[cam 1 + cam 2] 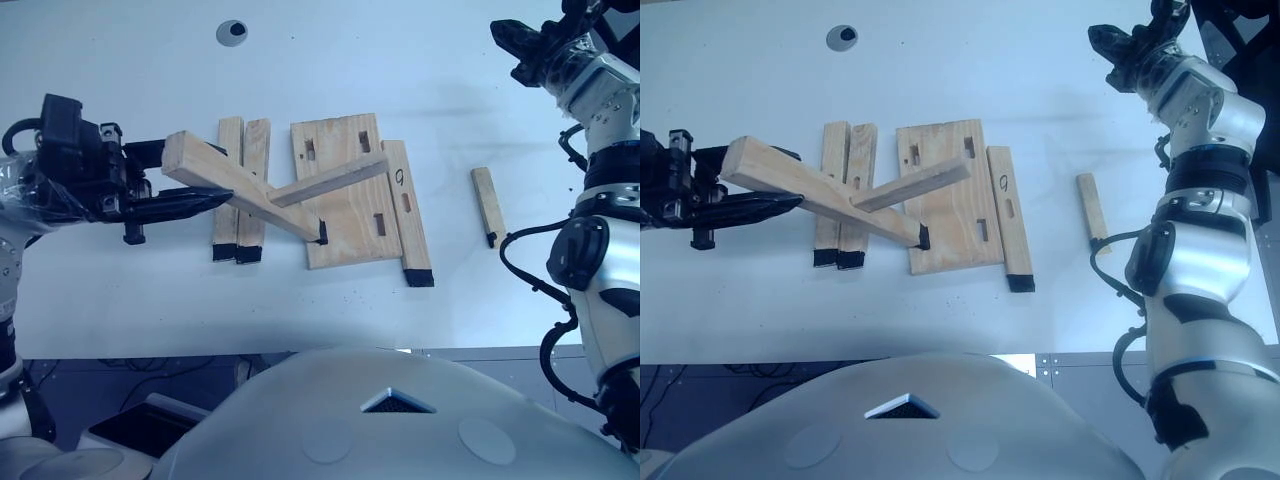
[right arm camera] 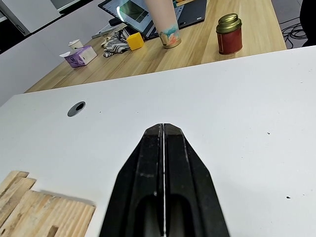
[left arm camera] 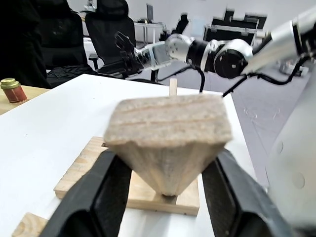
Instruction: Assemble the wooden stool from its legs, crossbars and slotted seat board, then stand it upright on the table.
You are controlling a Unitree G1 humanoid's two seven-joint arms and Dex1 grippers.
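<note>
Nearest the robot on the table (image 1: 120, 300) lie the black-capped feet of three loose legs. One is a slotted leg (image 1: 412, 240) touching the right edge of the seat board (image 1: 345, 235); the other two are a pair (image 1: 255, 150) lying side by side just left of the board. Above these, the left gripper (image 1: 205, 175) is clamped on the top end of a fourth leg (image 1: 235, 180). This leg slopes down to the right, and its black foot sits at or just over the board's near left part; contact cannot be confirmed. A crossbar (image 1: 330, 178) is joined to this leg at mid-length and angles out over the board. The end grip appears chosen to leave the joint and foot free and to steady the sub-assembly for the next fitting. The board lies flat, slots up, presumably to receive leg ends. A short crossbar (image 1: 488, 205) lies alone to the right, well apart. Farthest off, the right gripper (image 2: 164, 127) hangs over bare table with its fingers pressed together, empty. It looks parked out of the way and would need to open before taking any part.
</note>
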